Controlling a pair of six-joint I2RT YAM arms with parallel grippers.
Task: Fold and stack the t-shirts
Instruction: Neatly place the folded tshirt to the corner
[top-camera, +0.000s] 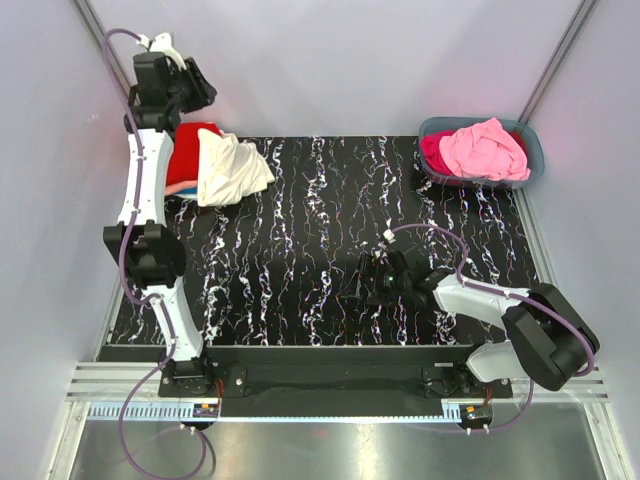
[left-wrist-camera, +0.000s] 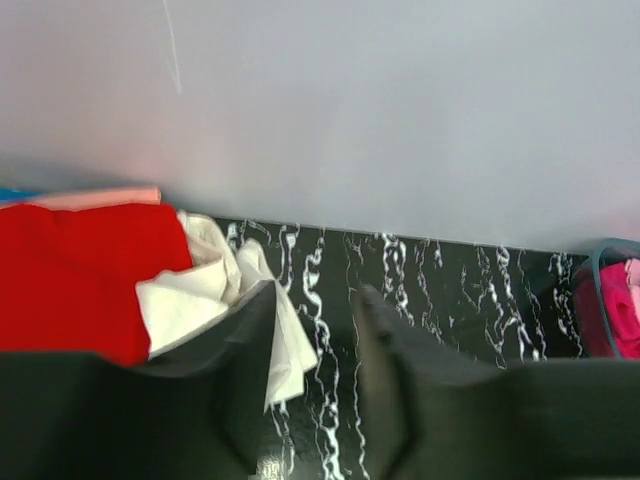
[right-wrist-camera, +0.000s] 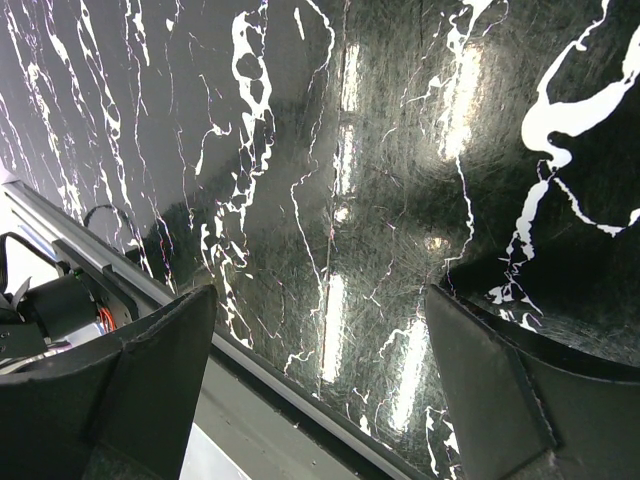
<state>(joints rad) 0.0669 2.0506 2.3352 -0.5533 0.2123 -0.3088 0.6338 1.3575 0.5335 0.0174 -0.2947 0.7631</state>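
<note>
A cream t-shirt (top-camera: 230, 170) lies loosely folded on a red t-shirt (top-camera: 190, 148) at the back left, with a salmon edge (top-camera: 178, 188) under them. My left gripper (top-camera: 198, 88) hangs above this stack near the back wall, open and empty. In the left wrist view (left-wrist-camera: 312, 300) the cream shirt (left-wrist-camera: 195, 295), the red shirt (left-wrist-camera: 80, 270) and the salmon strip (left-wrist-camera: 100, 197) lie just beyond the fingers. A pink t-shirt (top-camera: 485, 148) and a magenta one (top-camera: 435, 150) lie in the tub. My right gripper (top-camera: 363, 280) is open and empty low over the table (right-wrist-camera: 320, 320).
The grey-blue tub (top-camera: 530, 165) stands at the back right corner and also shows in the left wrist view (left-wrist-camera: 600, 262). The black marbled table (top-camera: 320, 220) has walls close on three sides. The table's front rail (right-wrist-camera: 250, 370) runs near my right gripper.
</note>
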